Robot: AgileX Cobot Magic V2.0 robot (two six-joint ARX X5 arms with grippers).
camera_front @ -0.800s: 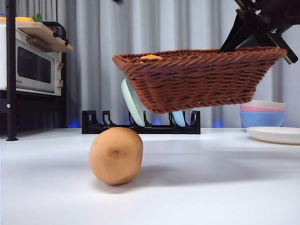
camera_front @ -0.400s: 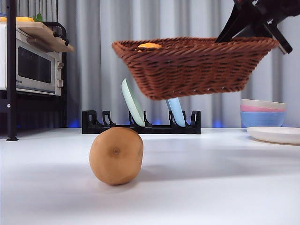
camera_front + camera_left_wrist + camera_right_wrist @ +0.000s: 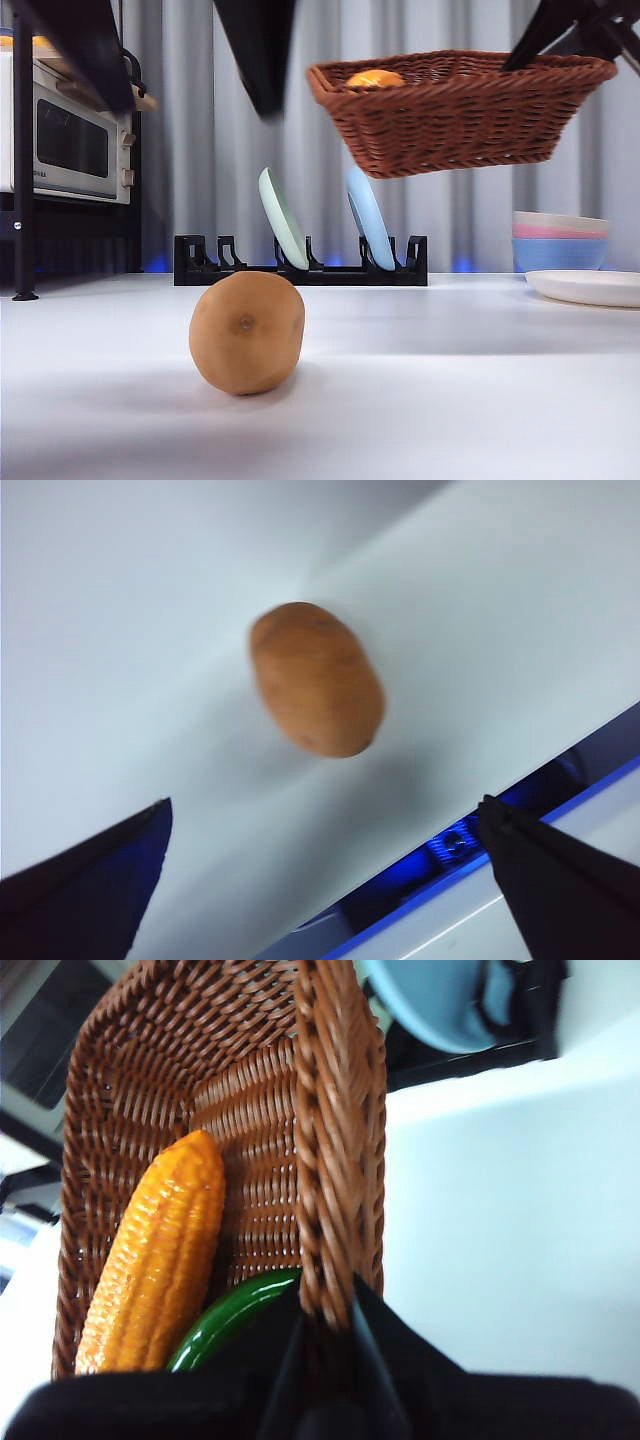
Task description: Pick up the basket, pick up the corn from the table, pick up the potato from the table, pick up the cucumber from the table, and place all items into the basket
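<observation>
**Basket held aloft with two vegetables inside; potato alone on the table**

At far left of the front view, a white microwave oven (image 3: 65, 140) stands on a dark rack. Next to it, two broad black jaws of the left gripper (image 3: 170, 55) hang from the top edge, spread wide apart and holding nothing; in the left wrist view the same gripper (image 3: 320, 870) frames the smooth tan-brown, egg-shaped potato (image 3: 317, 679) lying below it. The potato (image 3: 246, 332) rests on the plain white tabletop (image 3: 450, 400), clear of the jaws. Behind it, a black dish rack (image 3: 300, 268) carries two upright pale plates. Right of centre, the dark reddish-brown woven wicker basket (image 3: 460, 110) hangs tilted in the air, well above the table. The right gripper (image 3: 328, 1335) is clamped over its braided rim, one jaw inside and one outside. Inside the basket (image 3: 250, 1130) lie the glossy orange ribbed corn cob (image 3: 155, 1250) and, beside it, a dark green cucumber (image 3: 232, 1316). At far right stand stacked pastel bowls (image 3: 560, 240) and a white plate (image 3: 585, 287).
</observation>
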